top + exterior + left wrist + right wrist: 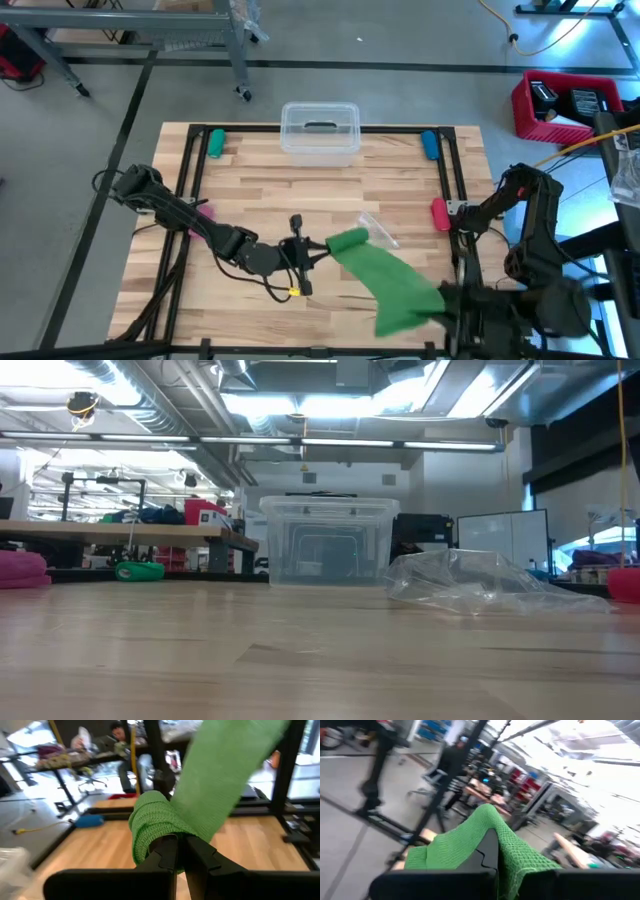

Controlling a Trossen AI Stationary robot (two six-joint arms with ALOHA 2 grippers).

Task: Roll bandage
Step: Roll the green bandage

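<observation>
Two grippers share the bandage (385,275) above the bench (320,185): with the left gripper (181,851) jaws pinching the rolled end mid-bench and the right gripper (492,851) jaws clamping the loose tail near the front right edge, you keep the strip taut while winding.

A grey concrete floor (400,40) surrounds the wooden bench (320,200). A red crate (560,105) sits on it to one side. Overhead, ceiling lights (300,405) glow among exposed ducts (150,390); cluttered worktables (120,535) stand behind.
</observation>
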